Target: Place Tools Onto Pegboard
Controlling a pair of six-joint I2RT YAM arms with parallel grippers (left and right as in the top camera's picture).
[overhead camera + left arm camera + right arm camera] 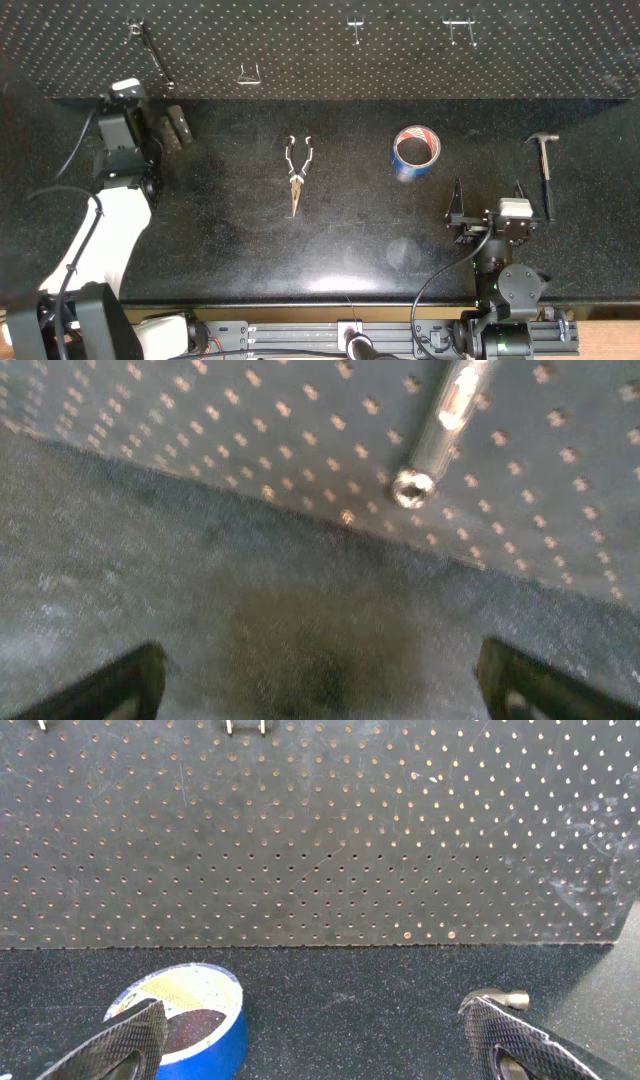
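A metal wrench [151, 50] hangs on the pegboard [400, 60] at the far left, and its lower end [436, 432] shows close in the left wrist view. My left gripper [170, 127] sits just below it by the board's foot, open and empty [320, 695]. Needle-nose pliers [298, 170] lie mid-table. A blue tape roll [415, 150] and a hammer [544, 165] lie to the right. My right gripper [488, 203] rests near the front, open and empty [320, 1055], facing the tape [186, 1016] and the hammer head [498, 998].
Bare metal hooks stick out of the pegboard: one low [249, 73], one upper middle [355, 28], a pair upper right [459, 30]. The pair also shows in the right wrist view [245, 726]. Black tabletop [230, 230] spreads between the tools.
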